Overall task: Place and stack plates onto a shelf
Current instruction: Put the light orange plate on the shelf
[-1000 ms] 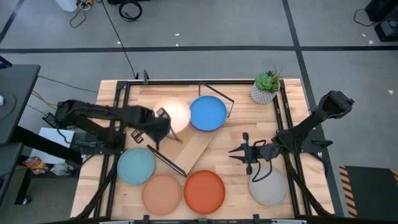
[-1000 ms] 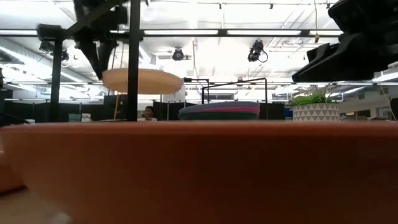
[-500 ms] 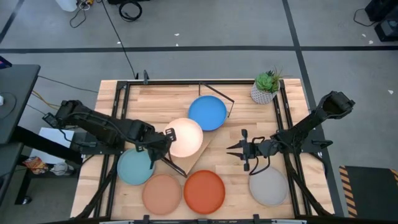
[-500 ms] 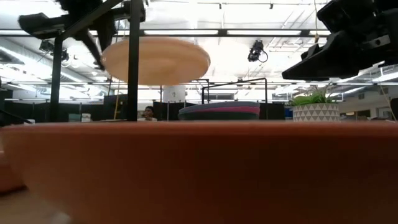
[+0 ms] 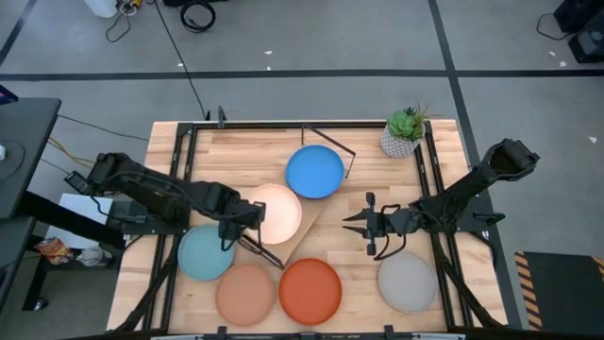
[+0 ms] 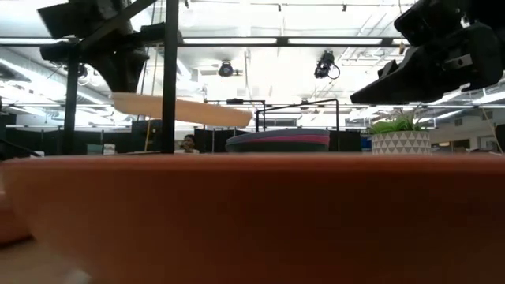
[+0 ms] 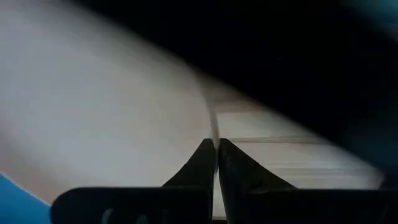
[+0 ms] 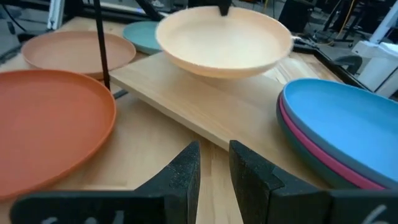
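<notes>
My left gripper is shut on the cream plate, which hangs over the light-wood shelf; the plate also shows in the low view and the right wrist view. A stack with a blue plate on top and a pink one under it sits on the shelf's far-right end. My right gripper hovers open to the right of the shelf, above the table. Light blue, peach, orange and grey plates lie flat on the table. My left gripper pinches the cream plate's rim between its two fingers, on the side of the plate toward the table's left. The fingers reach in from the left, pointing steeply down. The plate is lifted clear above the shelf and tilted, its far-right side lower.
A potted plant stands at the far right corner. Black wire frames rise at the shelf's ends. Black rails run along the table's sides. The orange plate fills the low view's foreground.
My left gripper carried the cream plate toward the near edge and right, from beside the blue stack to over the shelf's middle. The plate tipped up, then came lower with its right side down. My right gripper edged slightly left and toward the far edge.
</notes>
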`<action>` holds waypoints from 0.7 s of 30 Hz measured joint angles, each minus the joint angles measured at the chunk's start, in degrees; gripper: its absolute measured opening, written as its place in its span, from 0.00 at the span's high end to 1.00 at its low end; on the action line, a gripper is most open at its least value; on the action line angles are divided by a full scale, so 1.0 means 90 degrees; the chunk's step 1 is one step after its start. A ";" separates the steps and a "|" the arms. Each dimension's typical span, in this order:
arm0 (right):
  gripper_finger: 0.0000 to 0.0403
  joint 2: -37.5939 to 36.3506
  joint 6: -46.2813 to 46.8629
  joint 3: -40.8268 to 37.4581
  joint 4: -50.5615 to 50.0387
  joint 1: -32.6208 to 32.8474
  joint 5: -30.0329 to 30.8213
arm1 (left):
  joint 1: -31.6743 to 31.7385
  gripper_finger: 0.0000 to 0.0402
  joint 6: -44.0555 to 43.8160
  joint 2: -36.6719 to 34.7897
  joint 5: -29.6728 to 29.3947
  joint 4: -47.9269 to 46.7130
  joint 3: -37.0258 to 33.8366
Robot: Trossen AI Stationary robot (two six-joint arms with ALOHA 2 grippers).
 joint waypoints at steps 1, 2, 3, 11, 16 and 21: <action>0.77 0.0000 -0.0037 0.0000 0.0016 -0.0015 -0.0015 | 0.0031 0.96 0.0137 0.0001 -0.0012 0.0020 -0.0049; 0.77 0.0000 -0.0048 0.0002 0.0018 -0.0032 -0.0041 | 0.0065 0.96 0.0214 0.0003 -0.0017 0.0035 -0.0095; 0.77 0.0000 -0.0080 0.0001 0.0008 -0.0050 -0.0061 | 0.0104 0.95 0.0286 0.0005 0.0000 0.0070 -0.0106; 0.77 0.0000 -0.0104 0.0002 0.0052 -0.0115 -0.0187 | 0.0375 0.95 0.0508 0.0002 0.0060 0.0371 -0.0124; 0.77 0.0000 -0.0054 0.0002 0.0050 -0.0115 -0.0189 | 0.0463 0.88 0.0104 0.0000 0.0105 0.0520 -0.0124; 0.77 0.0000 -0.0036 0.0002 0.0052 -0.0115 -0.0189 | 0.0393 0.80 -0.0198 0.0000 0.0009 0.0602 -0.0124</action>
